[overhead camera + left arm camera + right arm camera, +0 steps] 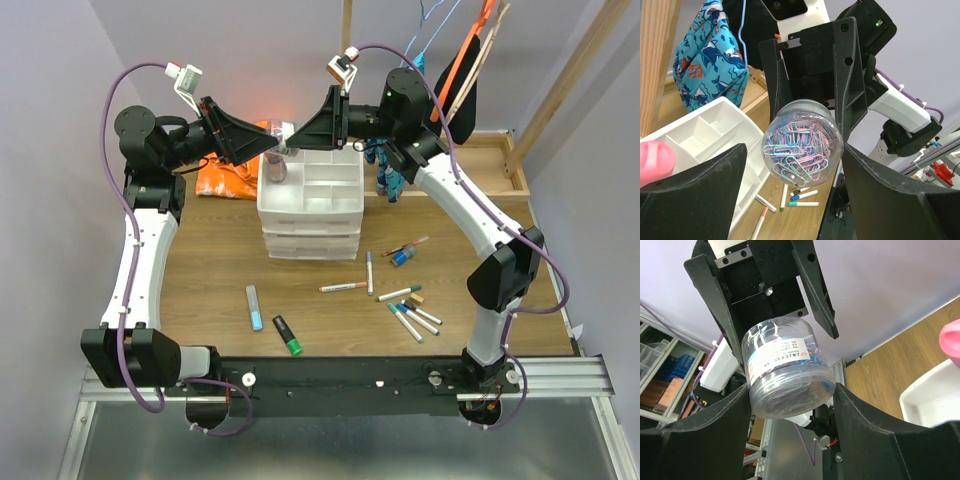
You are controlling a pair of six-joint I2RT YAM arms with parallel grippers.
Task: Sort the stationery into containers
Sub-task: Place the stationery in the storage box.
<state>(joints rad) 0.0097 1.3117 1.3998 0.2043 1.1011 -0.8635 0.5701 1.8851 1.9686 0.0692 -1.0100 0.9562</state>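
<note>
The clear round jar (286,136) of coloured paper clips hangs above the back left of the white drawer unit (310,215). My right gripper (791,389) is shut on the jar (785,372), pads on both sides. My left gripper (796,148) is open around the jar's other end (802,142), with a gap at its left finger (715,190). A pink-capped bottle (655,161) stands in the left tray compartment. Thin markers (343,287), a blue highlighter (254,307), a green-black highlighter (288,336) and a tan block (417,298) lie on the table in front.
An orange cloth (225,180) lies left of the unit. A wooden frame tray (490,170) is at the back right, with a blue patterned cloth (388,170) hanging near it. More markers (410,320) cluster at the front right.
</note>
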